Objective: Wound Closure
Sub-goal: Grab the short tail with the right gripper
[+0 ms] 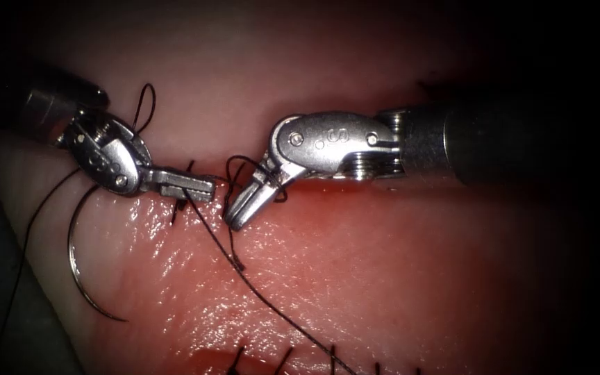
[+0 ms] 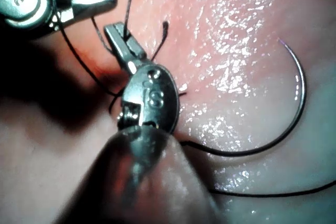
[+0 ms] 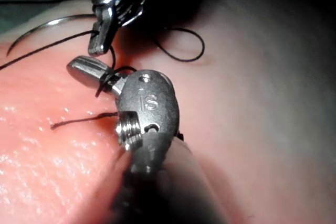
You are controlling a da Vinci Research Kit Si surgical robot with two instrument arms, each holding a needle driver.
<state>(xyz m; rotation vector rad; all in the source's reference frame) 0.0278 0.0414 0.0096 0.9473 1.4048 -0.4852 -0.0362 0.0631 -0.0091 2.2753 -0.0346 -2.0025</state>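
Your tissue [image 1: 355,278] spreads across the endoscope view, pale above and glistening with red fluid [image 1: 300,257] below, and the cut [image 1: 383,182] runs across its middle as a dark red line. Your right arm's tool [image 1: 244,205] comes in from the right, its shaft lying along the cut and its pincer angled down and to the left; the pincer looks closed or nearly so, with thread [image 1: 258,295] looped around it near the base of the jaws, and you cannot tell whether any strand is clamped inside. Your left arm's tool [image 1: 199,187] enters from the upper left and points right along the cut, its pincer closed on the thread at the tip, just beside the right tool's tip without touching it. From that grip a long strand runs down and to the right over the wet tissue toward a row of finished stitches [image 1: 328,357] at the lower edge. The needle [image 1: 78,274] lies free on the tissue at the far left, its upper end close beside the left tool's wrist, its curve open to the right; neither pincer holds it, and it is not in the tissue. A short cut thread end [image 1: 236,257] rests on the tissue below the two tips.
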